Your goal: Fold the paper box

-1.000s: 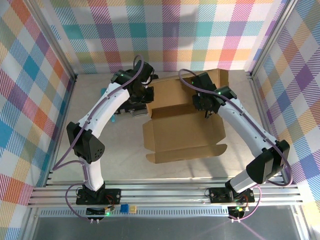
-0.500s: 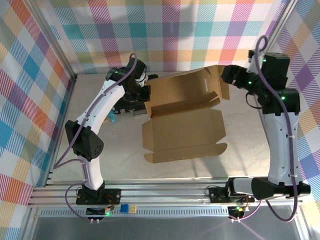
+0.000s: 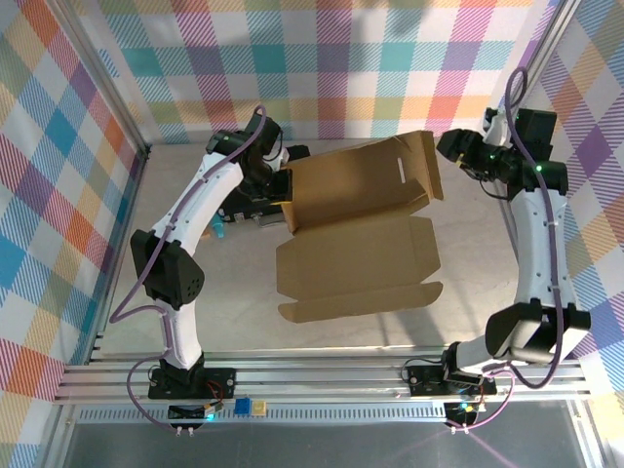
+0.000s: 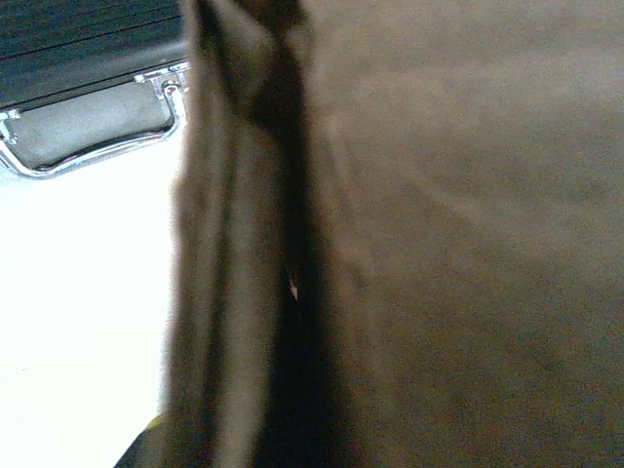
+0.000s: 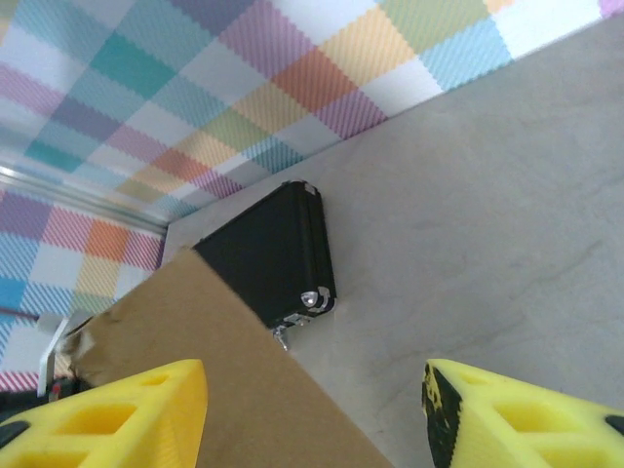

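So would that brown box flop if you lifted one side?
Probably stiff between folds: the box holds its back panel up without sagging. It likely hinges at the creases, so flaps may swing. Probably light, since it looks like thin cardboard.

Colours as seen: the brown corrugated cardboard paper box [image 3: 356, 224] is plain tan throughout, no print, and reads as a dark, murky brown in the left wrist view. The black hard case [image 5: 273, 258] is matt black with shiny silver corner fittings and latch. The enclosure walls [image 3: 322, 58] are pastel plaid: teal, blue, purple, pink, orange, yellow and green on white. The worktop [image 3: 234, 292] is pale beige-grey, faintly mottled. The left arm [image 3: 200, 210] and right arm [image 3: 534, 244] have white links and black joints, with purple cables [image 3: 127, 302]. The right gripper [image 5: 314, 400] has yellow jaws. The frame rails [image 3: 322, 375] are silver aluminium. A small teal item [image 3: 222, 231] sits by the case.
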`<state>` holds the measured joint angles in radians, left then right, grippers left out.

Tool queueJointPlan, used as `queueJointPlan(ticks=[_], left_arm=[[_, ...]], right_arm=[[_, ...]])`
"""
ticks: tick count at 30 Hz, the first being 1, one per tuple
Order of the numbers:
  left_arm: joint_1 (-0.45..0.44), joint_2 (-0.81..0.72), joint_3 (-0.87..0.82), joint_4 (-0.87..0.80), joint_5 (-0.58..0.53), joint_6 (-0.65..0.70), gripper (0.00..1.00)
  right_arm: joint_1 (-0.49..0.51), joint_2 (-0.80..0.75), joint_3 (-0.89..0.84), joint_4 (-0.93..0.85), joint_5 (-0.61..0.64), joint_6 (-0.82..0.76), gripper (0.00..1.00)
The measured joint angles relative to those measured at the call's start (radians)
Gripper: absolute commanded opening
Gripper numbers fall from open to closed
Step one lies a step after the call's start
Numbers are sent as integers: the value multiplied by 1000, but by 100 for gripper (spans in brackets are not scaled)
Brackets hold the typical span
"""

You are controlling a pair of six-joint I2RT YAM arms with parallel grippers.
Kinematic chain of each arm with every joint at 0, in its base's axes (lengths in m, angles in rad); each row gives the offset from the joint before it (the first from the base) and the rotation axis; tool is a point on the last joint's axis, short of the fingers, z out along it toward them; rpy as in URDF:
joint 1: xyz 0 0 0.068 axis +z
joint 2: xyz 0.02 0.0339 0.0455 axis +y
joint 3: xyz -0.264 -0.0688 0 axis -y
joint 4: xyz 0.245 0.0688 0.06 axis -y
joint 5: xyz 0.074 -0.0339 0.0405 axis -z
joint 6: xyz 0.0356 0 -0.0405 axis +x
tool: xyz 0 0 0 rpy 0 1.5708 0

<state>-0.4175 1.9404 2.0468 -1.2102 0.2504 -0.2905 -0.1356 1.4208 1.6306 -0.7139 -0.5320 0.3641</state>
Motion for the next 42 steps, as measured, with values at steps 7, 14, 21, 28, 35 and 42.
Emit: queueJointPlan(ticks=[7, 14, 21, 28, 35, 42], left_arm=[[1, 0, 11, -28, -5, 3, 0], [1, 0, 21, -44, -5, 4, 0], [1, 0, 21, -46, -5, 4, 0], [2, 0, 21, -47, -12, 3, 0], [6, 11, 20, -27, -24, -21, 0], [11, 46, 20, 20, -8, -42, 0]], right_arm=[[29, -203, -200, 148, 26, -82, 69], [64, -189, -224, 146, 120, -206, 64], [137, -78, -186, 91, 238, -301, 48], [286, 24, -89, 24, 532, -356, 0], [614, 12, -6, -32, 1071, -357, 0], [919, 108, 67, -121, 1543, -354, 0]])
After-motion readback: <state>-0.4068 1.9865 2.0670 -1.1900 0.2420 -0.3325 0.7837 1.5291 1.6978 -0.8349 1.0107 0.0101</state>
